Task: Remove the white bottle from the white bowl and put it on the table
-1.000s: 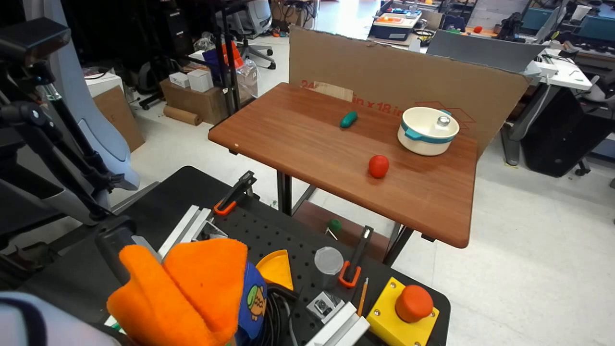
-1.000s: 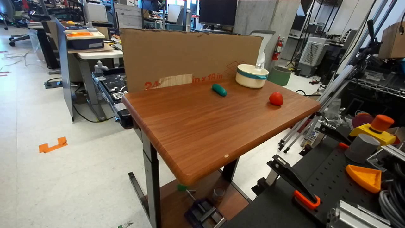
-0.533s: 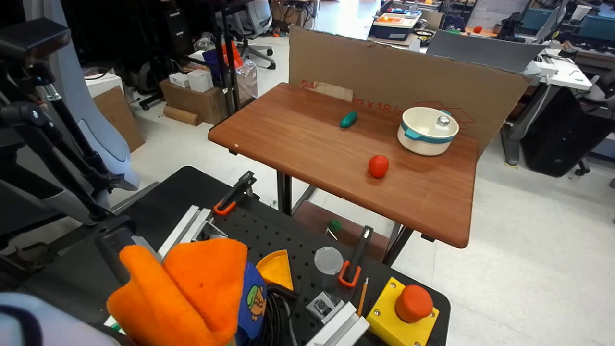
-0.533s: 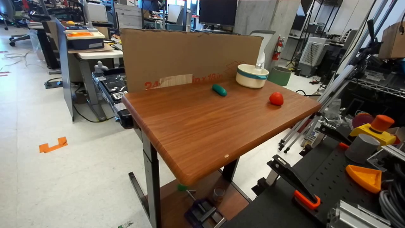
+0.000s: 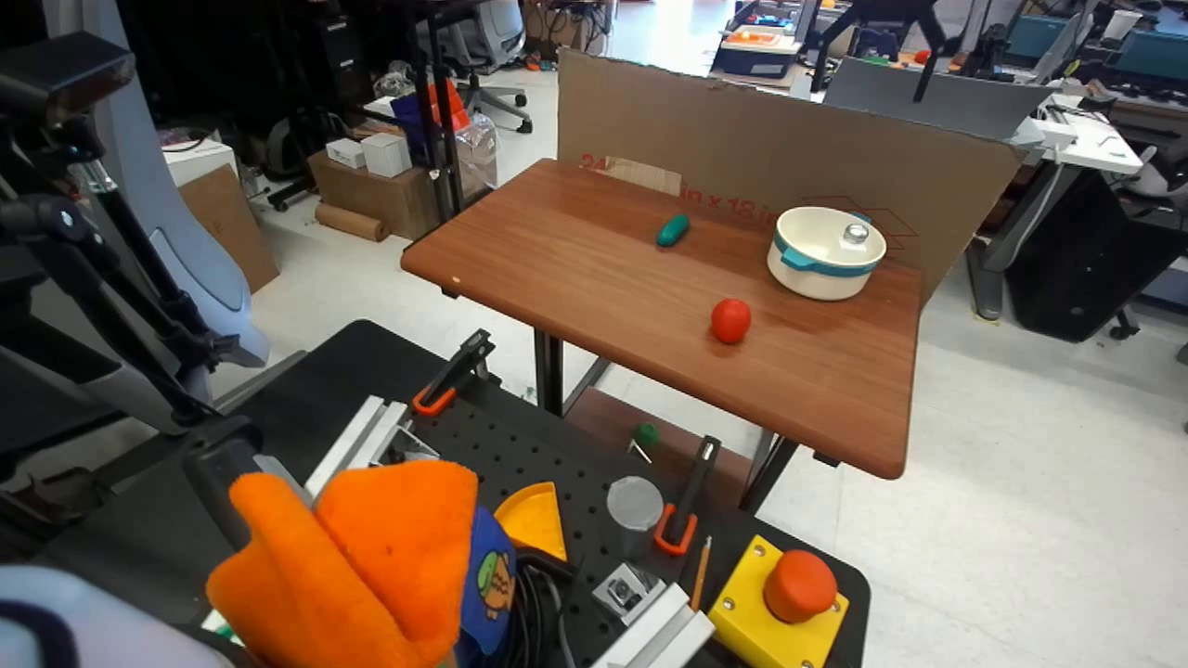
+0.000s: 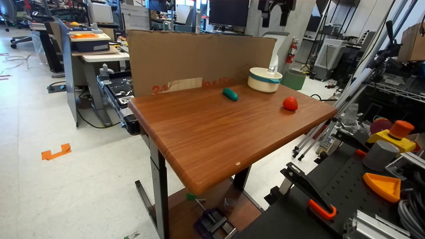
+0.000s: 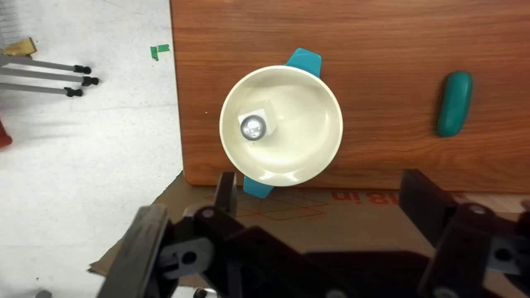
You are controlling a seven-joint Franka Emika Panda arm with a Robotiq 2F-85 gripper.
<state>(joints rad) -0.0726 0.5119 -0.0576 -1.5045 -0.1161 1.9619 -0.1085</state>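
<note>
The white bowl (image 5: 796, 278) has a teal band and handles. It stands on the reddish-brown table (image 5: 575, 250) near the cardboard, also in an exterior view (image 6: 260, 87). The white bottle (image 5: 848, 250) with a silver cap is inside the bowl. In the wrist view the bottle (image 7: 270, 112) stands against one side of the bowl (image 7: 308, 118), its top tilted toward the rim. My gripper (image 5: 869, 90) is open and empty, high above the far edge of the table. It also shows at the top of an exterior view (image 6: 275, 24). In the wrist view its open fingers (image 7: 225, 192) lie below the bowl.
A red round object (image 5: 731, 321) and a green oblong object (image 5: 673, 230) lie on the table. A cardboard sheet (image 5: 742, 130) stands upright along the back edge. A black cart (image 5: 520, 445) with clamps, orange cloth and a yellow emergency-stop box (image 5: 742, 612) stands in front.
My gripper has come into view at the top of both exterior views. The bowl, bottle and other table objects have not moved.
</note>
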